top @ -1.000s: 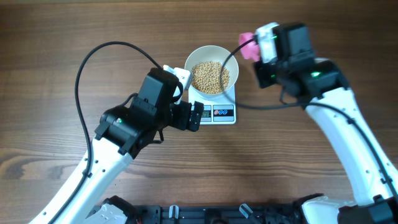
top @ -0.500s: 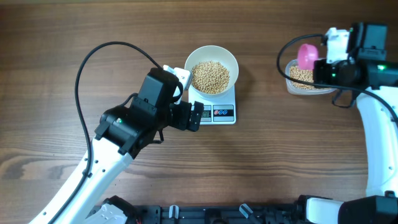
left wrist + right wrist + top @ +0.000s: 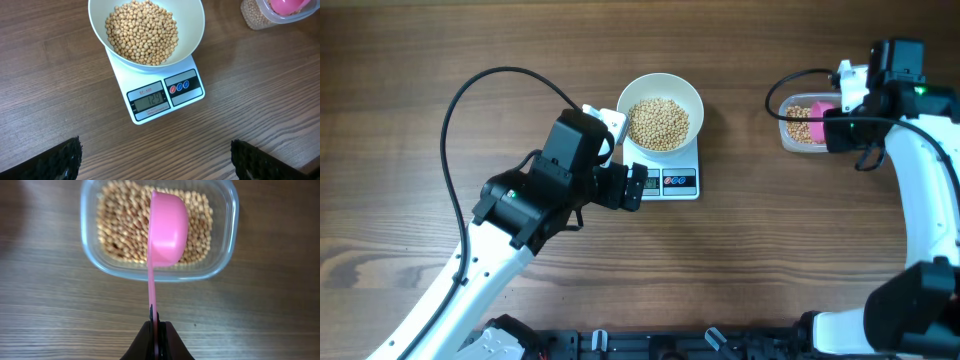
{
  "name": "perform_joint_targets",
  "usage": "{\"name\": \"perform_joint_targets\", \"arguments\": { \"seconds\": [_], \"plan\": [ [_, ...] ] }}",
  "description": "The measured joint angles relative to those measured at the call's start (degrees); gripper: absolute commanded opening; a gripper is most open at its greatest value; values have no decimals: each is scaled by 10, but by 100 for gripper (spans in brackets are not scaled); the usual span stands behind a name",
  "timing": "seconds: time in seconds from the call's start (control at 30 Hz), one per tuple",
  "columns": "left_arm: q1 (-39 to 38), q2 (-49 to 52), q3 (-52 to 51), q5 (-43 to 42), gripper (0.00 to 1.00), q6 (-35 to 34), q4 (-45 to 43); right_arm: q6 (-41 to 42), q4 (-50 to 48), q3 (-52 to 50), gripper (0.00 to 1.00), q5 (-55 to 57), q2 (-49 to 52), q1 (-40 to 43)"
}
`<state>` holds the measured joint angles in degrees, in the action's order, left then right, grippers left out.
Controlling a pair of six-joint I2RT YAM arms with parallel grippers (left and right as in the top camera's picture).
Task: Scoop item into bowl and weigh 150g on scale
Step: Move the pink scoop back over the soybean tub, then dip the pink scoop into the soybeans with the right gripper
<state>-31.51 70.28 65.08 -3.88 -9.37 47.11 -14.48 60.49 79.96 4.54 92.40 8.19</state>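
Note:
The white bowl (image 3: 695,96) stands on the small white scale (image 3: 677,184) and holds a heap of tan beans (image 3: 660,123). In the left wrist view the bowl (image 3: 198,30), its beans (image 3: 142,32) and the scale's lit display (image 3: 148,102) show clearly. My left gripper (image 3: 638,187) hovers open just left of the scale, empty, fingers (image 3: 60,160) far apart. My right gripper (image 3: 157,340) is shut on the thin handle of a pink scoop (image 3: 167,227). The scoop's cup hangs over more beans (image 3: 120,230) in a clear tub (image 3: 227,235).
The clear plastic tub (image 3: 796,128) sits at the far right of the wooden table, well apart from the scale. A black cable (image 3: 470,90) loops over the table behind my left arm. Another cable (image 3: 775,95) curves past the tub's left side.
My right arm has swung from beside the bowl over to the right, carrying the pink scoop to above the tub. The left arm, the bowl and the scale have not moved.

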Motion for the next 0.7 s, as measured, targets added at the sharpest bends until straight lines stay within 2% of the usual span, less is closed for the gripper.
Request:
{"name": "perform_joint_targets", "arguments": {
  "seconds": [0.7],
  "plan": [
    [0, 0, 0, 0, 100, 0, 0, 18, -28, -10, 4, -8, 6, 0]
  ]
}}
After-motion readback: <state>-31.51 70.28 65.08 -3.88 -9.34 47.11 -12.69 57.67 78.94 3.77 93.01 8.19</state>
